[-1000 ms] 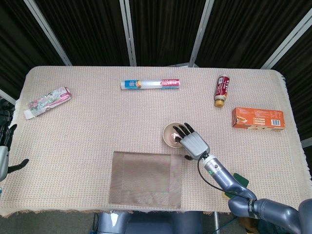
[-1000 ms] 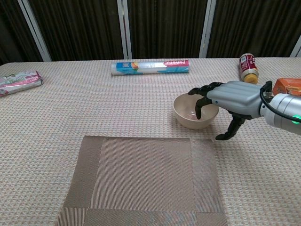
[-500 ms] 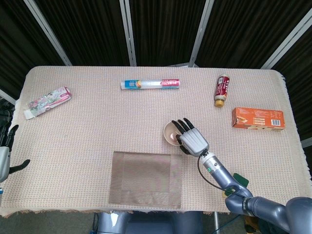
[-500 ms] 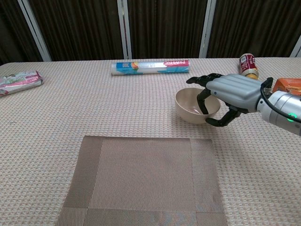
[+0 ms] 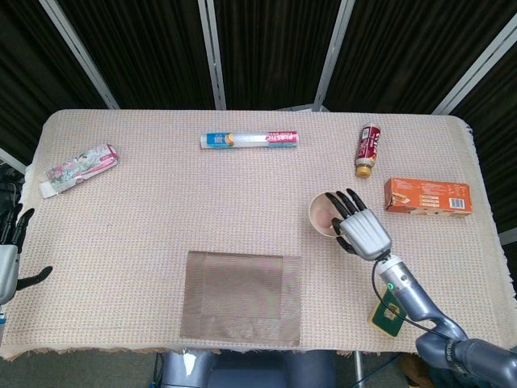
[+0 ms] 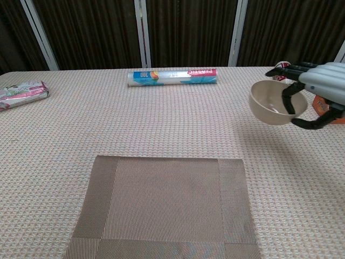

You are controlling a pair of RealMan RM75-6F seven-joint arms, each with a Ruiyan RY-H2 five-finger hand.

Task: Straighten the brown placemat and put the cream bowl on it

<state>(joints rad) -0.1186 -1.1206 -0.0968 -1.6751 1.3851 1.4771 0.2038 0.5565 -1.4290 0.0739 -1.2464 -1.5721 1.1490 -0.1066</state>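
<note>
Fingers (image 6: pixel 291 98) of right hand (image 6: pixel 323 86) around cream bowl (image 6: pixel 271 103)

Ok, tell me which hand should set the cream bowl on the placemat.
Right. The right hand already holds the cream bowl lifted off the table, to the right of the brown placemat. The left hand is raised at the left table edge, holding nothing.

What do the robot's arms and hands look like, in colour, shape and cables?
The right hand has a silver-grey ribbed back and black fingers. Its wrist is a grey cylinder with a small green light, and a thin black cable loops beside it down to the blue-grey forearm. Of the left hand, at the frame edge, only a grey body and black fingertips show.
</note>
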